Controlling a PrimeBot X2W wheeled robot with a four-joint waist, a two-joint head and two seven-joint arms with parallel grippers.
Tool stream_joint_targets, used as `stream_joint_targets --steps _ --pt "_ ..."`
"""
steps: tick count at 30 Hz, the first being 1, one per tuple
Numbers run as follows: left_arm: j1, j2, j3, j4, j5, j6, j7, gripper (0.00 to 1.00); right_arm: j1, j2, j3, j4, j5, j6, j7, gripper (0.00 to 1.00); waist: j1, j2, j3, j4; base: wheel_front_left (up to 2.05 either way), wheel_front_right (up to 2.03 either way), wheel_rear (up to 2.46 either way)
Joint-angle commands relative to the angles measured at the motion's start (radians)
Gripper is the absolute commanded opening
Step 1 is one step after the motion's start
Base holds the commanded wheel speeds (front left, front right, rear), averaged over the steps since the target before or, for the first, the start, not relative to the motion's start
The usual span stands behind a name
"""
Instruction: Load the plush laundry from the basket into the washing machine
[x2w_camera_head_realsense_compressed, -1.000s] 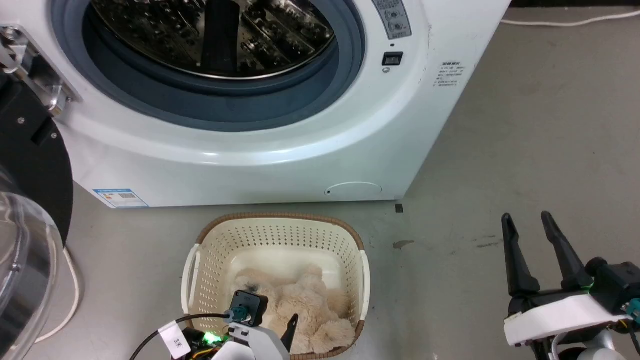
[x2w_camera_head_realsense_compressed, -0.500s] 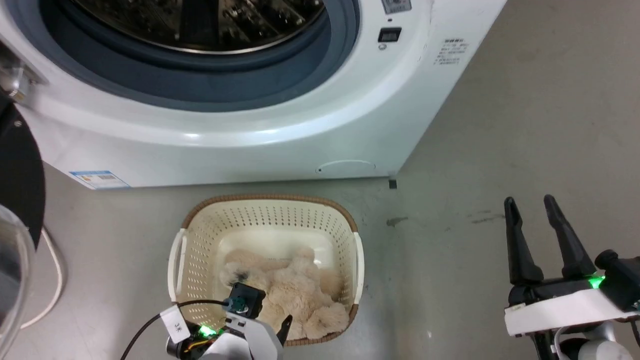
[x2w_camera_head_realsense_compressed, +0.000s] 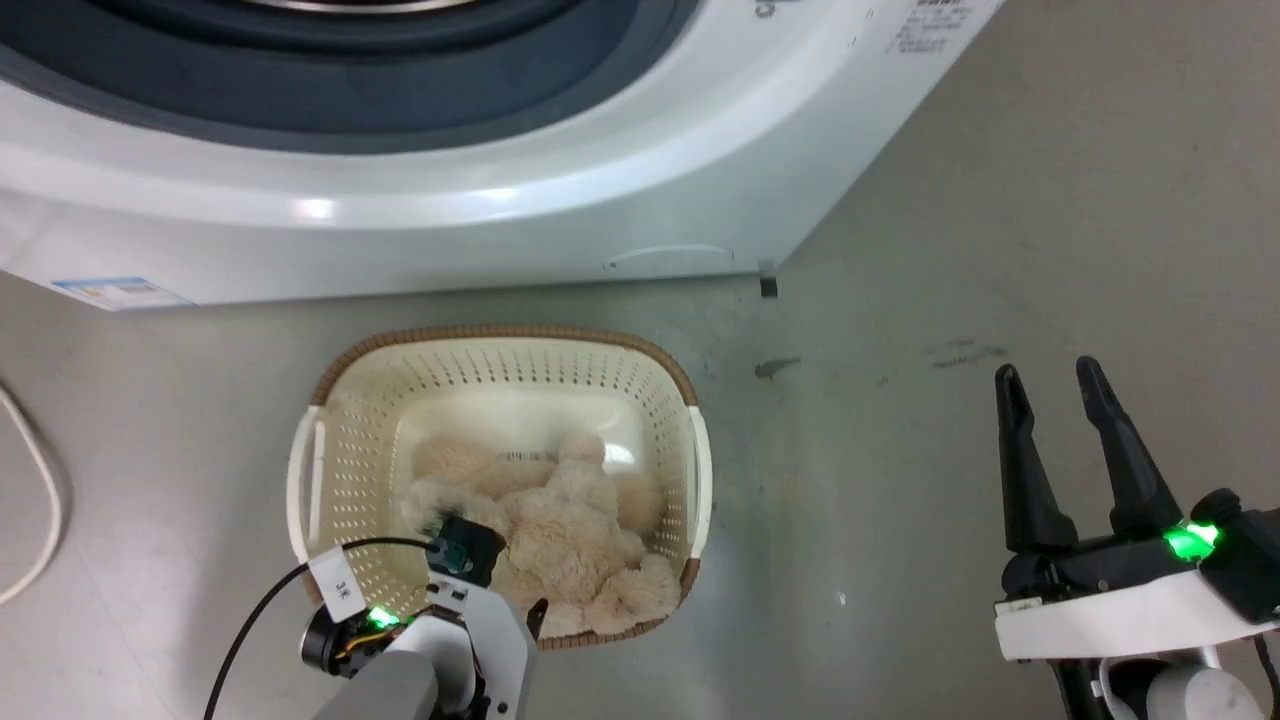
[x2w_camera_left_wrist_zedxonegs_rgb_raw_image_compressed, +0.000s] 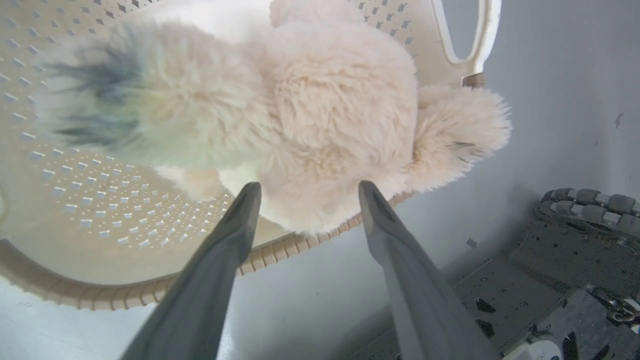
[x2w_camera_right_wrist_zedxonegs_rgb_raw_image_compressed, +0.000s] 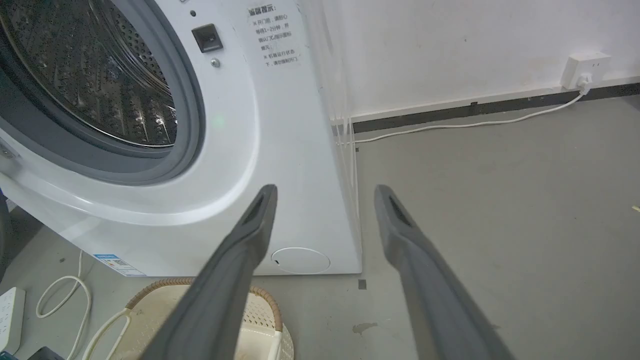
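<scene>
The left claw (x2w_camera_left_wrist_zedxonegs_rgb_raw_image_compressed: 306, 186) hangs with fingers spread, the plush laundry (x2w_camera_left_wrist_zedxonegs_rgb_raw_image_compressed: 325, 100) lying just ahead of its tips inside the basket (x2w_camera_left_wrist_zedxonegs_rgb_raw_image_compressed: 60, 295). It should push deep into the thick body, clear of the rim, before closing. The right claw (x2w_camera_head_realsense_compressed: 1048, 382) is spread too.

Grey floor (x2w_camera_head_realsense_compressed: 1000, 200) bears washing machine (x2w_camera_head_realsense_compressed: 450, 230), basket (x2w_camera_head_realsense_compressed: 500, 372), white cable (x2w_camera_head_realsense_compressed: 60, 505)

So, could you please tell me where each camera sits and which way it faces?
Left wrist view: on the left wrist, looking along the open left gripper and its fingers down at the plush laundry in the basket.
Right wrist view: on the right wrist, looking along the open right gripper at the washing machine and floor.
Head view: on the head, looking down at the basket; both grippers show.
Shared: all three show the basket.
</scene>
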Motion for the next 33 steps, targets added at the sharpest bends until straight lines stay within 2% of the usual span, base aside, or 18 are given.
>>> stream_joint_targets --steps 1,14,30,31,32,33 --pt "-0.034 0.005 -0.023 0.034 -0.02 -0.006 -0.005 1.0 -0.024 -0.001 0.004 -0.015 0.016 0.001 -0.01 1.0 -0.0001 0.0 0.034 -0.01 0.0 0.0 0.0" --pt "-0.191 0.02 -0.06 0.158 -0.123 -0.015 -0.112 1.0 -0.054 -0.001 0.029 -0.051 0.06 0.001 -0.035 1.0 -0.0001 0.0 0.159 -0.032 0.0 0.0 0.0" --pt "-0.37 0.03 -0.224 0.325 -0.164 -0.033 -0.148 1.0 -0.09 -0.001 0.035 -0.089 0.114 0.001 -0.066 1.0 -0.0001 0.0 0.301 -0.062 0.0 0.0 0.0" --pt "-0.37 0.029 -0.23 0.321 -0.163 -0.033 -0.153 0.1 -0.091 -0.001 0.035 -0.087 0.114 0.001 -0.066 1.0 -0.0001 0.0 0.301 -0.062 0.0 0.0 0.0" --pt "-0.368 0.028 -0.239 0.313 -0.164 -0.033 -0.154 0.0 -0.091 -0.001 0.035 -0.086 0.113 0.001 -0.066 1.0 -0.0001 0.0 0.301 -0.062 0.0 0.0 0.0" --pt "-0.365 0.028 -0.247 0.304 -0.168 -0.033 -0.151 0.0 -0.092 -0.001 0.035 -0.084 0.113 0.001 -0.066 1.0 -0.0001 0.0 0.3 -0.061 0.0 0.0 0.0"
